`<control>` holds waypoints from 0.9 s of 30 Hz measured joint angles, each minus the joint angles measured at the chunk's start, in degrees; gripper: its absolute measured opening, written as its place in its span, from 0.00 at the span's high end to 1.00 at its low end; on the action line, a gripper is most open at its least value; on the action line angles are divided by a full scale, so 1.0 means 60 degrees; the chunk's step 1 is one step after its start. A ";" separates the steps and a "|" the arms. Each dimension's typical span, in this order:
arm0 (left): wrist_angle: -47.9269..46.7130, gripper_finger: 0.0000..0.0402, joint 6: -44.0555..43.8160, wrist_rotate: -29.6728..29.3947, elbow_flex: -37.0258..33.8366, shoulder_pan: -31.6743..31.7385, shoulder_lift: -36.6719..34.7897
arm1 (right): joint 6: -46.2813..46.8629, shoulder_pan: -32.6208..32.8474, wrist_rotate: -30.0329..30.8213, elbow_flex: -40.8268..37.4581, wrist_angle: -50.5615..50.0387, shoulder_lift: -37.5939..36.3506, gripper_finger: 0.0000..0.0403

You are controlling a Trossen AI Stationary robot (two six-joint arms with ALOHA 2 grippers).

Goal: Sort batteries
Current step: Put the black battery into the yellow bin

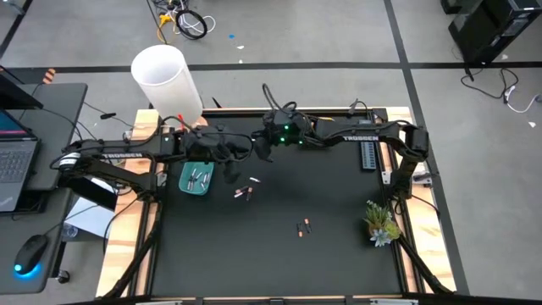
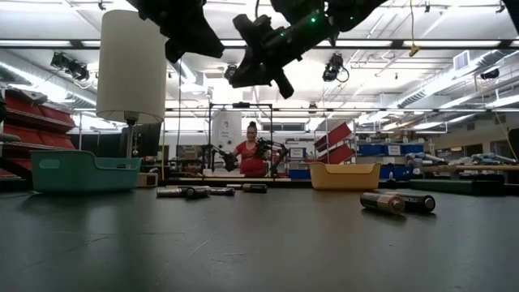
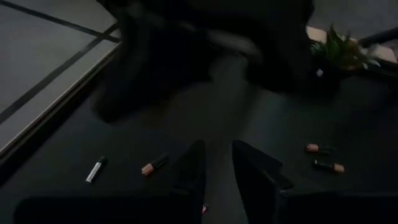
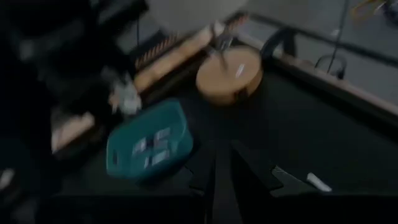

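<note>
Big white cylinder (image 1: 167,80) stands at the black surface's (image 1: 279,254) far-left corner. Just beside it sit a teal bin (image 1: 196,180) and a yellow bowl (image 4: 229,76). Green plant sprig (image 1: 380,222) is way across from the cylinder, a laptop (image 1: 15,161) off to its left.

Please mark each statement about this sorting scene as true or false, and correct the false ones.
1. The teal tray already holds some batteries. True; a few light ones lie in it.
2. No batteries remain loose on the black mat. False; a dark pair lies near the middle and others lie near the tray.
3. The green plant sprig stands at the mat's right edge. True.
4. The left claw rests on the mat. False; the low view shows both arms raised above it.
5. The white cylinder lies inside the teal tray. False; it stands behind it, beyond the mat's far left corner.
</note>
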 joint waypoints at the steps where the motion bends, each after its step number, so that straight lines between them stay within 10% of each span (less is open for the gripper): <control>1: 0.0030 0.77 -0.0116 -0.0100 0.0002 0.0033 0.0001 | -0.0158 -0.0027 -0.0197 -0.0001 -0.0202 0.0000 0.85; 11: -0.0174 0.77 -0.3615 -0.1350 0.0011 0.0252 0.0712 | -0.3110 -0.1054 -0.3265 -0.0011 -0.2053 -0.0204 0.80; 27: -0.2576 0.77 -0.8325 -0.3305 0.0011 -0.1225 0.0875 | -0.5872 -0.0873 -0.4553 -0.0015 -0.3599 -0.0466 0.74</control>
